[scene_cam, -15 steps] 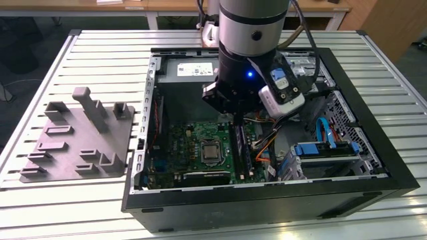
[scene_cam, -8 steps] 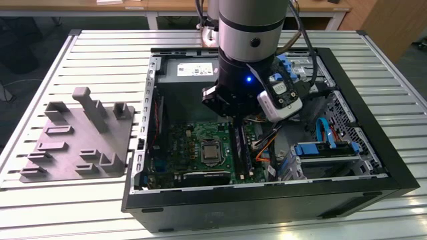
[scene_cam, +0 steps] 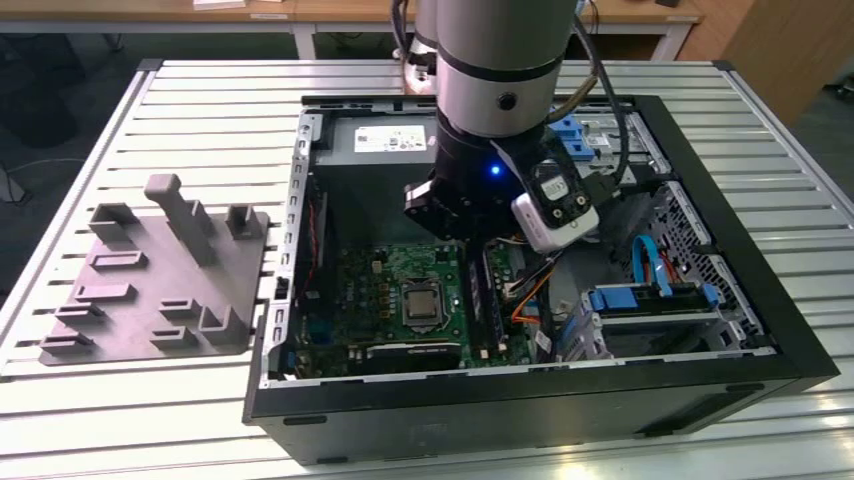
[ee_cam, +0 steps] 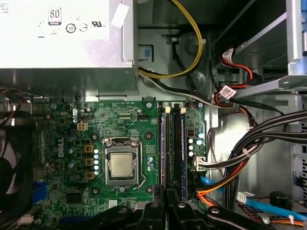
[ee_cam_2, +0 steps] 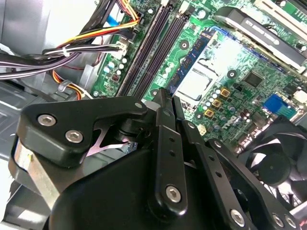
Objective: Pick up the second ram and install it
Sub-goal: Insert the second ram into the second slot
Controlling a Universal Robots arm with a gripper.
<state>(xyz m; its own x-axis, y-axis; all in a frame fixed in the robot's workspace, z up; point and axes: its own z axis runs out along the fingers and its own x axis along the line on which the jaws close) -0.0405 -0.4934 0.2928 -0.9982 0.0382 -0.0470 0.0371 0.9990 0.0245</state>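
Your claw [ee_cam: 168, 195] sits low inside the case, just over the motherboard [ee_cam: 120, 129], with its fingers drawn together. I can make out a ram stick clamped between them.

The second ram [ee_cam: 180, 153] appears to be held above its slot. It is the blue-green strip beside the other dark module, and it lies between the fingertips. Its long axis runs toward the power supply [ee_cam: 62, 43]. I can't tell whether the claw lines up with the strip's end or its middle.
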